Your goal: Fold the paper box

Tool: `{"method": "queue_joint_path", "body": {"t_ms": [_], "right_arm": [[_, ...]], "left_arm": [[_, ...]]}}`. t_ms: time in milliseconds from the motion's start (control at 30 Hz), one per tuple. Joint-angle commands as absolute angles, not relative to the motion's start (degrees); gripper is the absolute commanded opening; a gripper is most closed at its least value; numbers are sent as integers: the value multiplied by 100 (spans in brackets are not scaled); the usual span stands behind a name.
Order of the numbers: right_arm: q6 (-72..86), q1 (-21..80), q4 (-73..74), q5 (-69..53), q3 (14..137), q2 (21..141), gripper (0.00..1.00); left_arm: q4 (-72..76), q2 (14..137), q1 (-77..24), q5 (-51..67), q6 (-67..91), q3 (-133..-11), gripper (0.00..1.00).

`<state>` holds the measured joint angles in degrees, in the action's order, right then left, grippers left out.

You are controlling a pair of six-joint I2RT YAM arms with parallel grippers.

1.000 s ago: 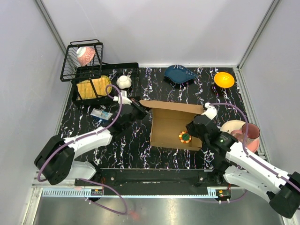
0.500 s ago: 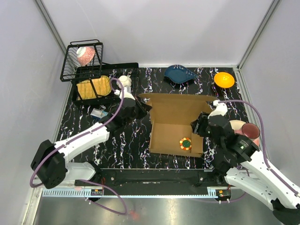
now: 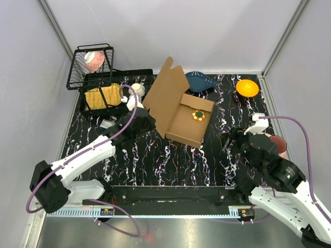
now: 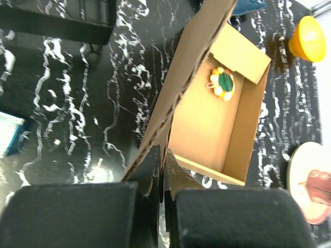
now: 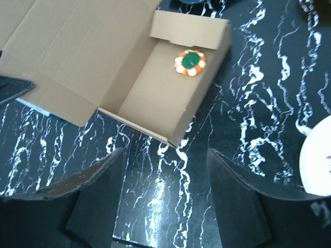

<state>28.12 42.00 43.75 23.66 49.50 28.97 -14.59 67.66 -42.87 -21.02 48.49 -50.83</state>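
Note:
The paper box is a brown cardboard tray sitting askew mid-table, its wide lid flap standing up on the left side. A small round orange and green disc lies inside it. My left gripper is shut on the lower edge of that lid; in the left wrist view its tips pinch the cardboard edge of the paper box. My right gripper is open to the right of the box, apart from it. In the right wrist view it holds nothing, over bare table just short of the box's near corner.
A black wire basket and a black tray with a yellow sponge stand back left, with a white round object beside them. A blue dish and orange bowl sit at the back. A pink cup is on the right.
The box has swung and slid toward the back with my left gripper, and its lid has risen upright. My right gripper has opened, let go of the box's right side and drawn back right.

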Motion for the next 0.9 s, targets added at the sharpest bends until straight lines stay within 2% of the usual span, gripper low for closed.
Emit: {"method": "queue_joint_path", "body": {"t_ms": [0, 133, 233, 400, 567, 700, 867], "right_arm": [[2224, 4245, 4105, 3354, 4958, 3075, 72], [2320, 4236, 3483, 3945, 4746, 3698, 79], [2233, 4236, 2537, 3903, 4623, 4181, 81], [1443, 3860, 1206, 3114, 4640, 5350, 82], [1566, 2665, -260, 1637, 4307, 6309, 81], [1178, 2523, -825, 1398, 4481, 7029, 81], [1090, 2426, -1107, 1458, 4562, 7251, 81]], "left_arm": [[-1978, 6820, -4298, -2496, 3807, -5484, 0], [-1986, 6724, -4280, -2356, 3262, -5581, 0], [-2039, 6662, -4254, -2085, 2884, -5616, 0], [-2250, 6618, -4157, -1407, 2172, -5695, 0], [-2505, 6452, -4078, -906, 1776, -5626, 0], [-2636, 6258, -4026, -861, 1538, -5511, 0], [-2751, 6056, -3955, -984, 1503, -5379, 0]]}}
